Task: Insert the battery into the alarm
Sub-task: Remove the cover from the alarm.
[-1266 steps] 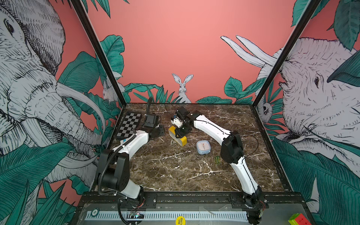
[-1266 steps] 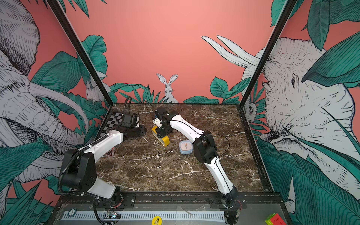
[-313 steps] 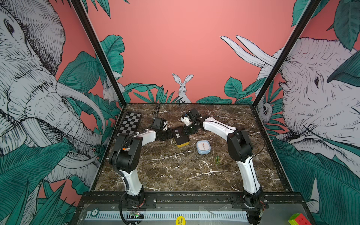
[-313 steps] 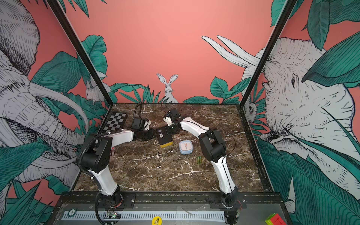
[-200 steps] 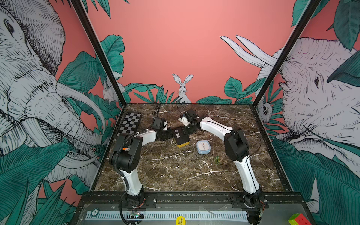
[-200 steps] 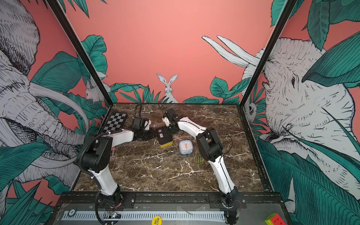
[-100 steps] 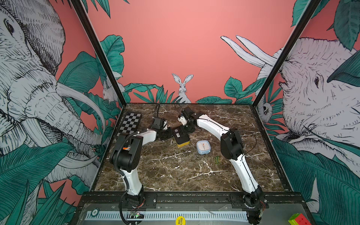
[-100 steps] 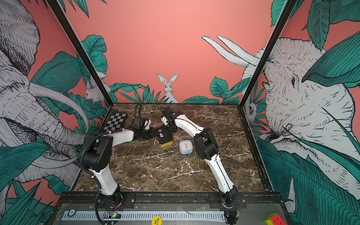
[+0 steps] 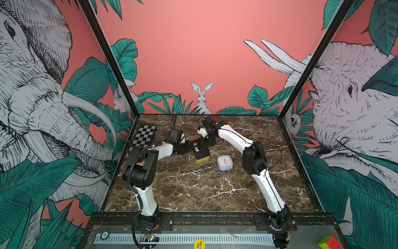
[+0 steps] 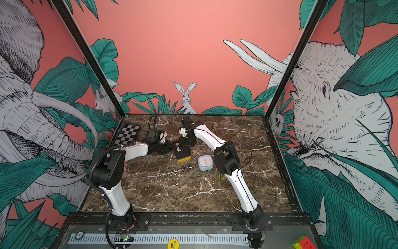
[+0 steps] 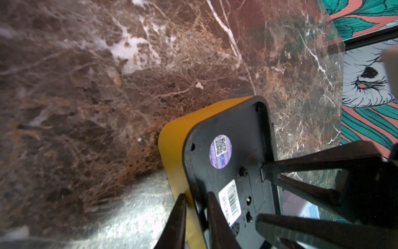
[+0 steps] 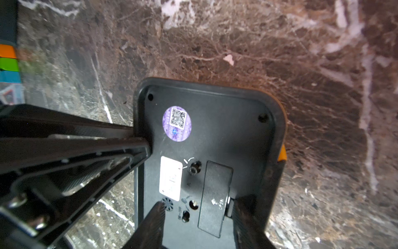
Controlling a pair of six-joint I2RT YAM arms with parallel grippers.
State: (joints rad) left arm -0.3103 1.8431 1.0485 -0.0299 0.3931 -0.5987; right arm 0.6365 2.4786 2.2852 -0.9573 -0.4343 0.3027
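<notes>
The alarm [image 9: 200, 150] [image 10: 182, 152], yellow with a black back, lies face down on the marble, back up. My left gripper [image 11: 197, 195] [image 9: 189, 148] is shut on its left edge, one finger on the yellow side and one on the back. Over the back stands my right gripper [image 12: 199, 202] [image 9: 203, 143], open, its fingers either side of the closed battery cover [image 12: 215, 194]; one fingertip [image 12: 239, 202] sits at the cover's latch end. The battery [image 9: 240, 177] [image 10: 219, 177], green, lies on the table beside the right arm's elbow.
A small light-blue clock [image 9: 224, 162] [image 10: 206, 162] lies just right of the alarm. A checkerboard [image 9: 143, 138] lies at the back left near the wall. A colour cube [image 9: 329, 242] sits outside the front rail at the right.
Within the last second the right gripper's jaws have been closing over the alarm's back. The left gripper has just taken hold. Six seconds ago the right gripper held the alarm, and the left was off it.
</notes>
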